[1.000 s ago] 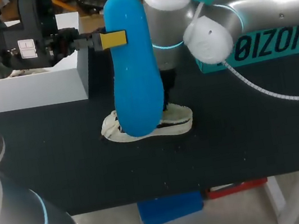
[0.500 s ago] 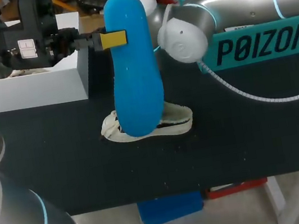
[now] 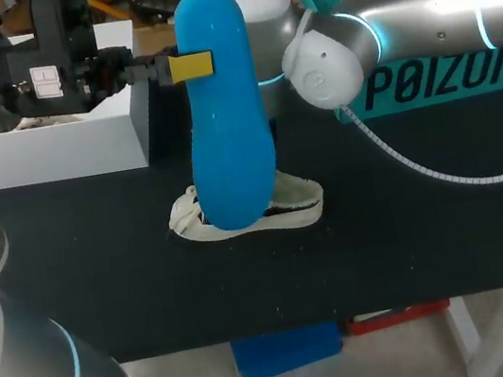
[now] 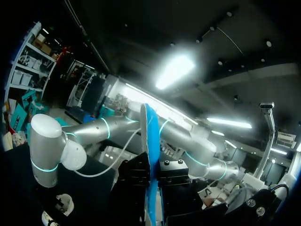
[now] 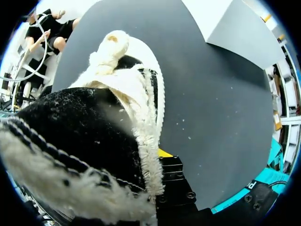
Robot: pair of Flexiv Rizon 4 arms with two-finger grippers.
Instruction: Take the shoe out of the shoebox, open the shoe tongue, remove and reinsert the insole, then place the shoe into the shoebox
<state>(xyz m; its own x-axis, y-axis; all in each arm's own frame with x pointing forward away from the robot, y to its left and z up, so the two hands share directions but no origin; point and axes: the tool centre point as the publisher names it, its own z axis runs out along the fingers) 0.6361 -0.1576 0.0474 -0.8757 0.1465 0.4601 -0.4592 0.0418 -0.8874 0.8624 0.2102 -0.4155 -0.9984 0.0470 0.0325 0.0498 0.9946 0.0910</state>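
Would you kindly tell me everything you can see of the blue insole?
The blue insole is a long, smooth, bright blue piece with rounded ends, foam-like by its look and broader toward its lower end. It is out of the shoe and held upright above the table. The left gripper is shut on its edge near the top; the left wrist view shows it edge-on between the fingers. Whether its lower end touches the shoe is unclear.

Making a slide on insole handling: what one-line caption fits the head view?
Left gripper holds the blue insole raised over the shoe on the black table; right arm reaches to the shoe.
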